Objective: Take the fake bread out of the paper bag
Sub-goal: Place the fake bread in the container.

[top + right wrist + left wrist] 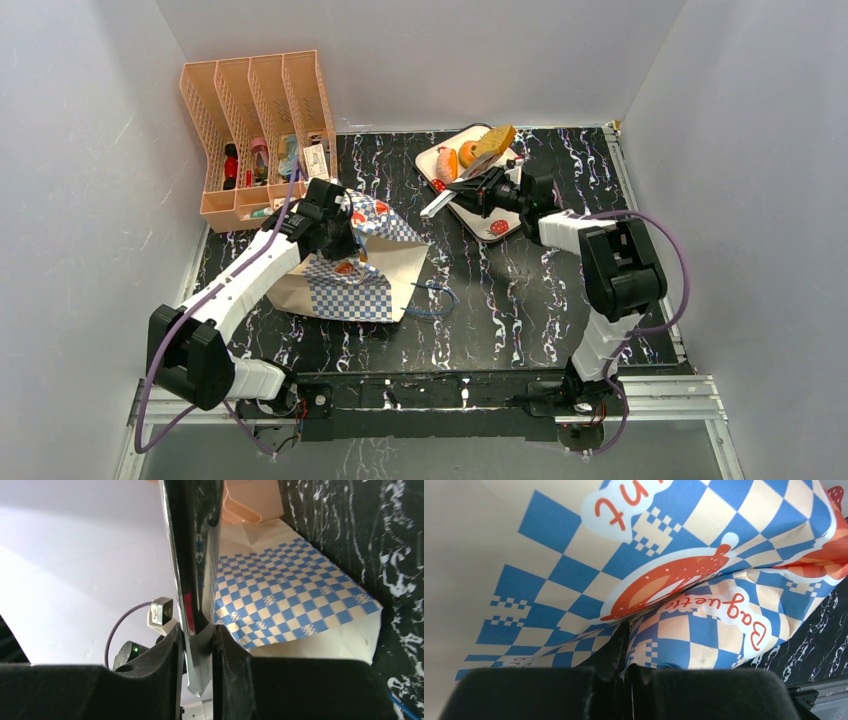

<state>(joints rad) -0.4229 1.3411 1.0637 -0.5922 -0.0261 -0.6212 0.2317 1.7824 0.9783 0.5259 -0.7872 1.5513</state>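
While the left gripper (345, 238) is shut tight on a fold of the paper bag (345, 295), the right gripper (466, 192) pinches a flat shiny strip (437, 205) above the tray (488, 222), where fake bread (468, 153) sits. The bag's cord handles (432, 298) trail rightward, so the right arm looks nearer its mouth. What's inside is hidden.

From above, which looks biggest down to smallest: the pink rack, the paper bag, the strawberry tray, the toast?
Largest: the rack and the bag look about alike. The rack stands taller, nearer the camera, and part of the bag is hidden, so I won't rank them.
Next: the tray.
Smallest: the toast.
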